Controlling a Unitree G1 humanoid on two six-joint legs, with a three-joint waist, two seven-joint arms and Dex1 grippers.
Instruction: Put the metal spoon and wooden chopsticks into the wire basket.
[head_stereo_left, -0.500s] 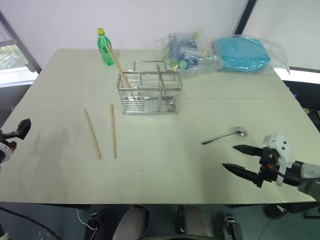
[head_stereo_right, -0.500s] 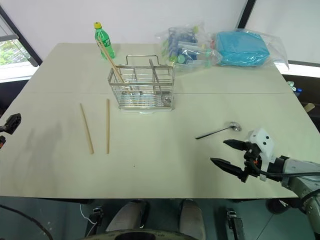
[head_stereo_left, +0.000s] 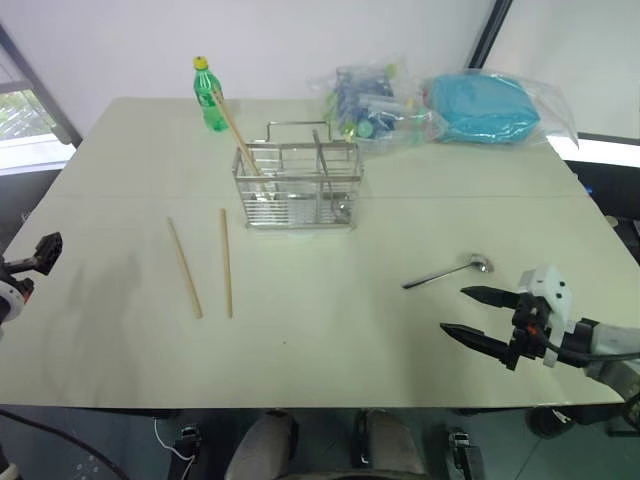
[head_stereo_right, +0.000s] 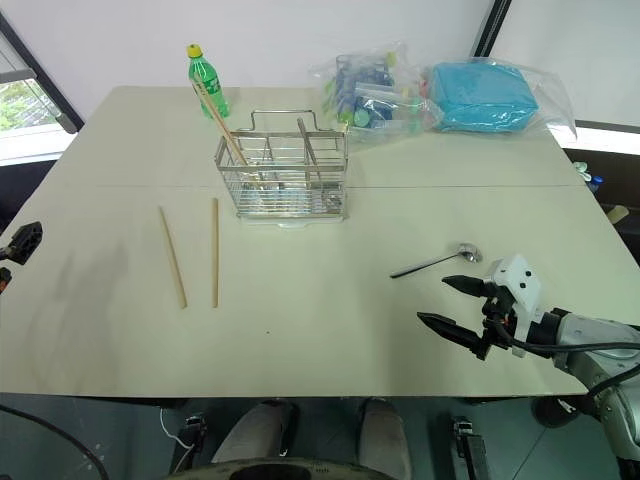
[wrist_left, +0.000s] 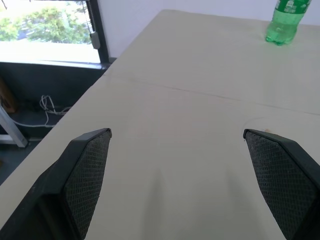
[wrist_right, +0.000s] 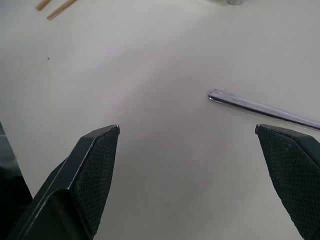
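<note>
Right eye view, catalogue of the bench (head_stereo_right: 320, 330): the metal spoon (head_stereo_right: 436, 262) is laid flat at the right side, bowl away from the robot, handle tip toward the centre. Two wooden chopsticks (head_stereo_right: 194, 254) are laid nearly parallel at the left, just beside each other but apart; a third stick (head_stereo_right: 222, 125) is seen already leaning in the wire basket (head_stereo_right: 283, 176), which is placed upright toward the far middle. A green bottle (head_stereo_right: 207, 81) and clear plastic bags (head_stereo_right: 440, 100) are noted behind it.

Right hand (head_stereo_right: 456, 305): released, fingers spread wide, nothing held, poised near the spoon handle. Left hand (head_stereo_left: 45, 255): likewise released and empty, held at the bench's left edge, well apart from the chopsticks.

Handling, as judged: the spoon is light, rigid and slippery — best pinched across the mid-handle. The chopsticks are light, stiff and apt to roll — best taken near the middle.

Against the earlier frame, the right hand is found almost where it was; the task items are unchanged.
</note>
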